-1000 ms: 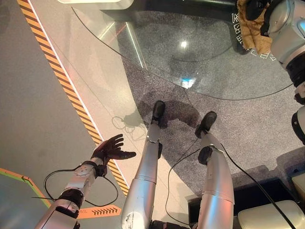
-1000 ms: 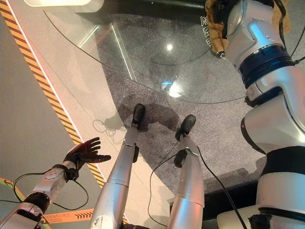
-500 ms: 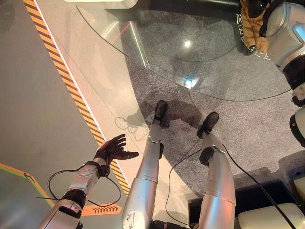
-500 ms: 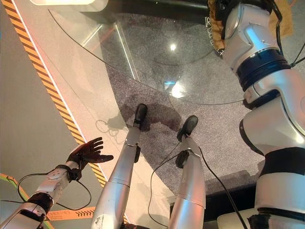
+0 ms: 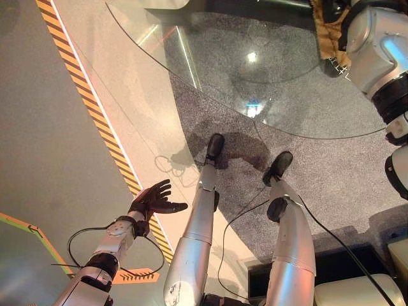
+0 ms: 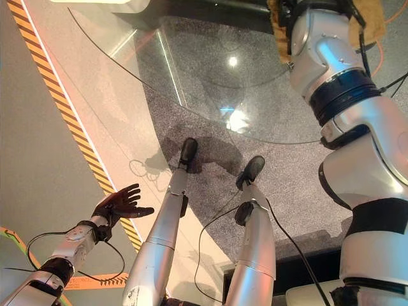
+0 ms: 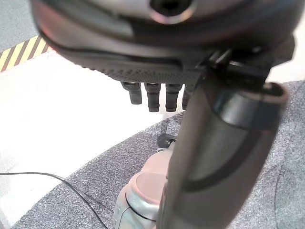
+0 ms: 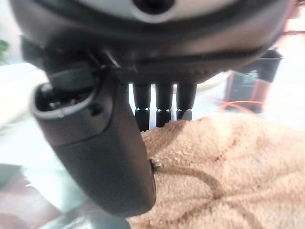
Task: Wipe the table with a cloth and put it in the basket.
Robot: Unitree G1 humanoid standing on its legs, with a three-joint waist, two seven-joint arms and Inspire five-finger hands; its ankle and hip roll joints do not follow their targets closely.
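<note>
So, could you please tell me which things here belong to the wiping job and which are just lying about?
Part of the job:
- tan cloth, on the table
- glass table
- right hand, fingers straight on the cloth

Not part of it:
- left hand, open and idle above the floor
- striped floor tape
- grey carpet

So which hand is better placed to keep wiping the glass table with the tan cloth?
The right hand. Its straight fingers rest on the fuzzy tan cloth on the round glass table. The left hand hangs open, low at the robot's side above the floor, apart from both.
</note>
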